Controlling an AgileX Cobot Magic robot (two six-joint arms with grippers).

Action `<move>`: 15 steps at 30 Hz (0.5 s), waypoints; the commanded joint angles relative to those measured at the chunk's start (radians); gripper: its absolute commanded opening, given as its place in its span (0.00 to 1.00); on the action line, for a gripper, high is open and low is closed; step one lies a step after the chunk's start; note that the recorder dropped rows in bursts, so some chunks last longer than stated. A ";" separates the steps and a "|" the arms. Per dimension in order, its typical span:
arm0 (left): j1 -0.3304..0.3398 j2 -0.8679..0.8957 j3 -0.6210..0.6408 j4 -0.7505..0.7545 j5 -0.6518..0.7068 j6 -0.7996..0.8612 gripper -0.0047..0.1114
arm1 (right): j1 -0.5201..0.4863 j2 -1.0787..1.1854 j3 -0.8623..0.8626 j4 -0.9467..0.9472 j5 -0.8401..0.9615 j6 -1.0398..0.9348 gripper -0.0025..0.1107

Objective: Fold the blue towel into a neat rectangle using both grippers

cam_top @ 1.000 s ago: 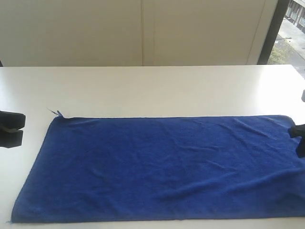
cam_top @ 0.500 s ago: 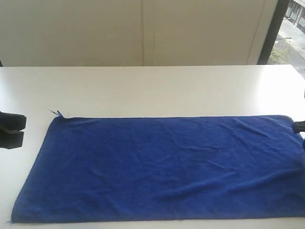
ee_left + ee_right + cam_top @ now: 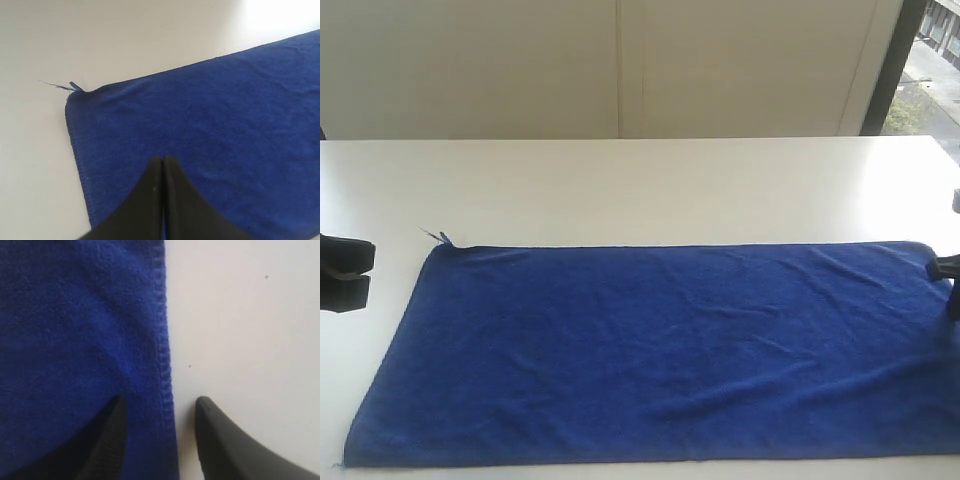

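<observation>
The blue towel [image 3: 660, 350] lies spread flat on the white table [image 3: 640, 190], long side running left to right, with a few low wrinkles. My left gripper [image 3: 345, 270] sits just off the towel's left end, apart from it. In the left wrist view the towel [image 3: 210, 125] fills the background and the left gripper [image 3: 164, 159] is shut with nothing between its jaws. My right gripper [image 3: 948, 275] is at the towel's far right corner, mostly cut off by the frame. The right wrist view shows the right gripper [image 3: 160, 402] open, straddling the hemmed edge of the towel [image 3: 75, 330]: one finger over cloth, one over bare table.
A loose thread [image 3: 435, 236] sticks out from the towel's far left corner. A pale wall stands behind the table, with a dark window frame [image 3: 895, 65] at the far right. Bare table [image 3: 240, 315] lies beside the towel's right edge.
The right gripper has shifted slightly at the towel's right corner, lower than a second ago. The left gripper and the towel have not moved.
</observation>
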 commanded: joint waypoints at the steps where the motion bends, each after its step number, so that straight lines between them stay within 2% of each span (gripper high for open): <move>1: -0.005 -0.002 0.008 -0.009 0.005 0.001 0.04 | -0.001 0.018 0.000 0.026 0.033 -0.027 0.39; 6: -0.005 -0.002 0.008 -0.006 0.006 0.001 0.04 | -0.001 0.020 0.002 0.026 0.075 -0.035 0.33; 12: -0.005 -0.002 0.008 -0.006 0.006 0.001 0.04 | -0.001 0.022 0.030 0.013 0.077 -0.042 0.32; 15: -0.005 -0.002 0.008 -0.006 0.008 0.001 0.04 | -0.001 0.028 0.030 0.008 0.077 -0.042 0.27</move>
